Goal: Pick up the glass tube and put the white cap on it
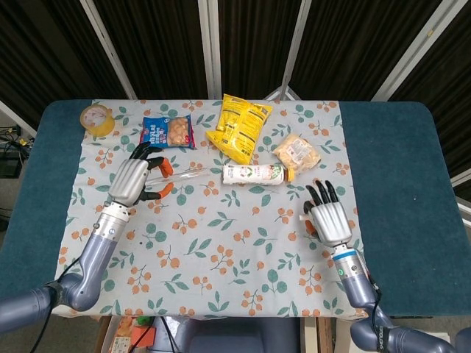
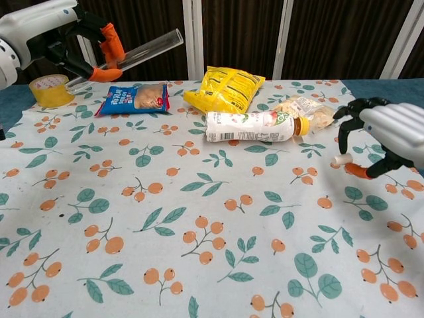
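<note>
My left hand (image 1: 132,180) (image 2: 59,33) holds the clear glass tube (image 2: 149,50) (image 1: 184,173) in the air over the left side of the table, the tube's open end pointing right toward the middle. My right hand (image 2: 387,136) (image 1: 329,220) hovers above the right side of the floral cloth and pinches the small white cap (image 2: 341,159) between its orange-tipped thumb and a finger. In the head view the hand mostly hides the cap. Tube and cap are far apart.
Between the hands a drink bottle (image 2: 248,126) lies on its side. Behind it are a yellow chip bag (image 2: 225,88), a clear snack bag (image 2: 301,109) and a blue snack pack (image 2: 132,98). A yellow tape roll (image 2: 48,89) sits far left.
</note>
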{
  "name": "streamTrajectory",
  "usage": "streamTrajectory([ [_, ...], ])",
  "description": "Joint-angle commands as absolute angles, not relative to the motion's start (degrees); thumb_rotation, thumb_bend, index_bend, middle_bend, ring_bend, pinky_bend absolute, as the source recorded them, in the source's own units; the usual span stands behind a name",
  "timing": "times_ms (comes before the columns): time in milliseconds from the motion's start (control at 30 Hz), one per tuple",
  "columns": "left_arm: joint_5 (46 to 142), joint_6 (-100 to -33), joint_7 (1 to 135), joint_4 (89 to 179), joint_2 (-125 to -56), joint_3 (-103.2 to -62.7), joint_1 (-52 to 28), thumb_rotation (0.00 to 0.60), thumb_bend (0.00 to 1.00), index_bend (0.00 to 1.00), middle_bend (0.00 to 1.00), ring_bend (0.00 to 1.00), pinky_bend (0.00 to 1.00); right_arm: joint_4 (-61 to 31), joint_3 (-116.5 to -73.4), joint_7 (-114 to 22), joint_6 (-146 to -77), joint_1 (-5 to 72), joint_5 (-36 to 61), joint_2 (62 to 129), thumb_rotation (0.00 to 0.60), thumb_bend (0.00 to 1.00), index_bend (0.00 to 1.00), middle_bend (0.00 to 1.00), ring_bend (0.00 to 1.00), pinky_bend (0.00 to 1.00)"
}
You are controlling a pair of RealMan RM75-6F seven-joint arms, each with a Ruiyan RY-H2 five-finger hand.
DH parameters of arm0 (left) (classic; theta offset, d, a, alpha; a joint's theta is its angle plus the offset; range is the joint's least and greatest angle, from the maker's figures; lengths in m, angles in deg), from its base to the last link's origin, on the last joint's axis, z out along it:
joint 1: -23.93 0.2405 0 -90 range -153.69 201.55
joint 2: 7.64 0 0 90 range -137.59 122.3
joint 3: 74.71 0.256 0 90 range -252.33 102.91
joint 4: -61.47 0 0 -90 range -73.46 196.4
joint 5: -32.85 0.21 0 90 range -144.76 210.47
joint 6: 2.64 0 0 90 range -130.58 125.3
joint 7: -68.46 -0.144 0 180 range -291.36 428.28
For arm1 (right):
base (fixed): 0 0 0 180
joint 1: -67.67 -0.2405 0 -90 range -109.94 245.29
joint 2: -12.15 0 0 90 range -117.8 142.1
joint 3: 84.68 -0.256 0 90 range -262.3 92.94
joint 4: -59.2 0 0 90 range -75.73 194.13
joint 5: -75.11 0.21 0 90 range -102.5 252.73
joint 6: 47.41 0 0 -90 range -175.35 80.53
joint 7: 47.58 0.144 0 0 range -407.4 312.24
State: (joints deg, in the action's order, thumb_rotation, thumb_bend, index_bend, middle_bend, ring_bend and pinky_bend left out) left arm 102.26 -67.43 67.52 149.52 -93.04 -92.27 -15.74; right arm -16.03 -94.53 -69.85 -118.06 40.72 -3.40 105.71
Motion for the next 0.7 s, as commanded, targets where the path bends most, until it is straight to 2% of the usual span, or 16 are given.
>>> streamTrajectory([
  [33, 101.9, -66.8, 67.4, 148.2, -94.5, -92.7, -16.8, 0.600, 0.73, 0.69, 0.66, 0.19, 0.09, -16.1, -96.8, -69.5, -119.7, 39.5, -4.2, 104.9, 0.600, 0.42, 0.66, 0.18, 0.00, 0.00],
  [333, 106.2, -67.0, 72.6, 139.0, -100.9, -93.5, -20.6, 0.600, 0.73, 0.69, 0.66, 0.19, 0.09, -18.7, -102.1, -71.5, -121.5, 36.1, -4.4, 102.6, 0.600, 0.42, 0.66, 0.18, 0.00, 0.00],
  [700, 110.0, -71.5, 81.9, 126.0, -111.2, -92.9, -22.1, 0.600, 0.73, 0.69, 0.66, 0.19, 0.09, -16.3, -103.8, -73.2, -123.7, 32.5, -7.5, 102.1, 0.600, 0.42, 0.66, 0.18, 0.00, 0.00],
])
